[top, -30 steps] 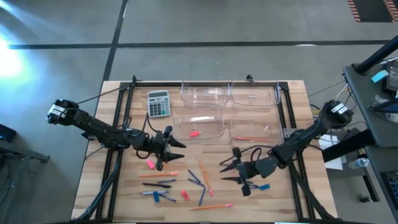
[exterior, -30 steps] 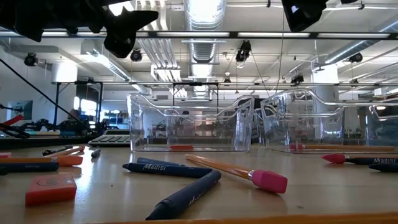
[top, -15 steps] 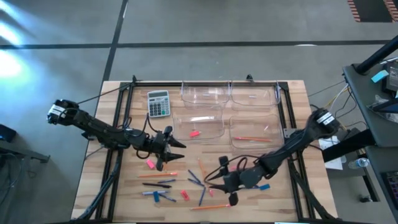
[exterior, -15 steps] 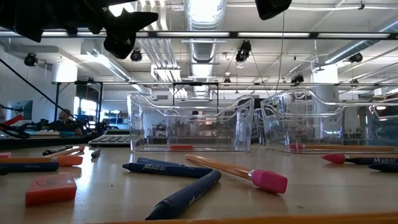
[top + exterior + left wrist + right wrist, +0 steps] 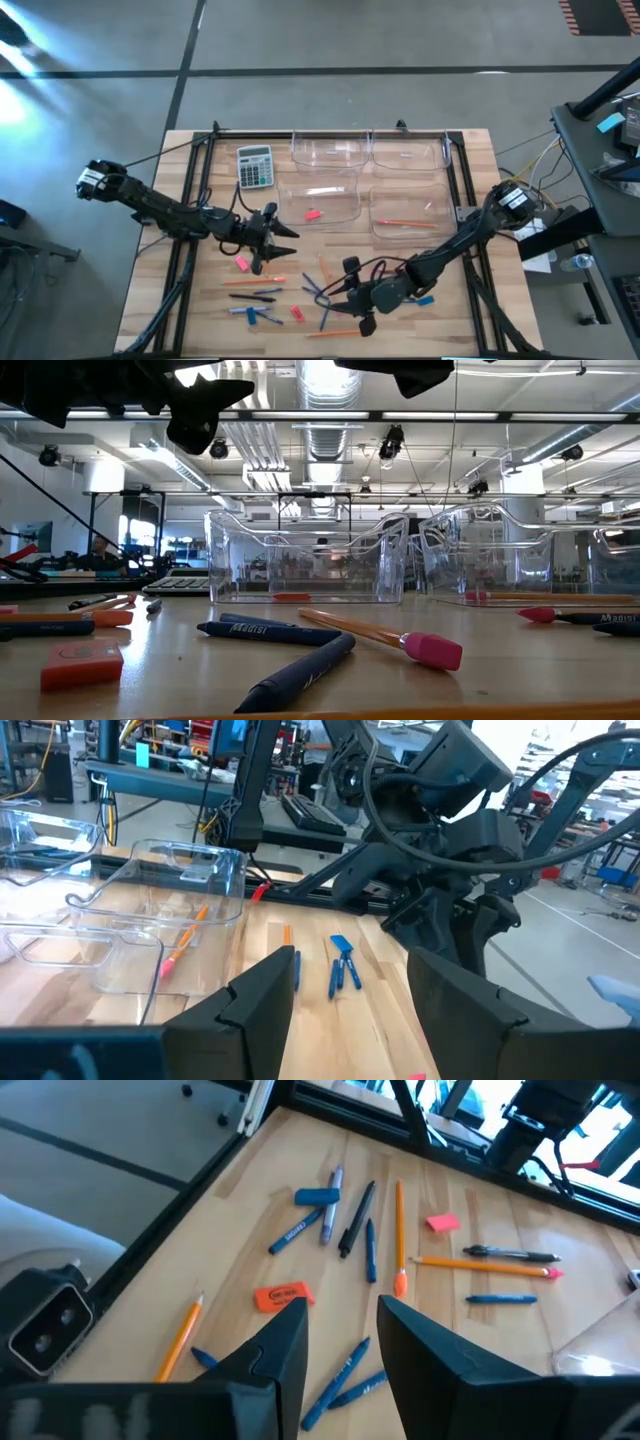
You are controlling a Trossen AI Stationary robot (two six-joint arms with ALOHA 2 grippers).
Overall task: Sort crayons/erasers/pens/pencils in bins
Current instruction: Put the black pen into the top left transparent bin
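Right gripper (image 5: 340,302): part open, empty, above loose pencils (image 5: 329,282) near desk's front edge | Left gripper (image 5: 283,232): part open, empty, left of centre | Bins (image 5: 329,151): at rear edge; front pair hold pink eraser (image 5: 312,214), one pencil (image 5: 405,222)

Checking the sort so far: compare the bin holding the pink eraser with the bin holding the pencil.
The bin with the pink eraser sits nearer the table's middle, next to the calculator; the bin with the pencil sits toward the right arm's side. The first holds a short pink eraser; the second holds a long orange pencil. Both are clear, shallow trays in the nearer row, side by side.
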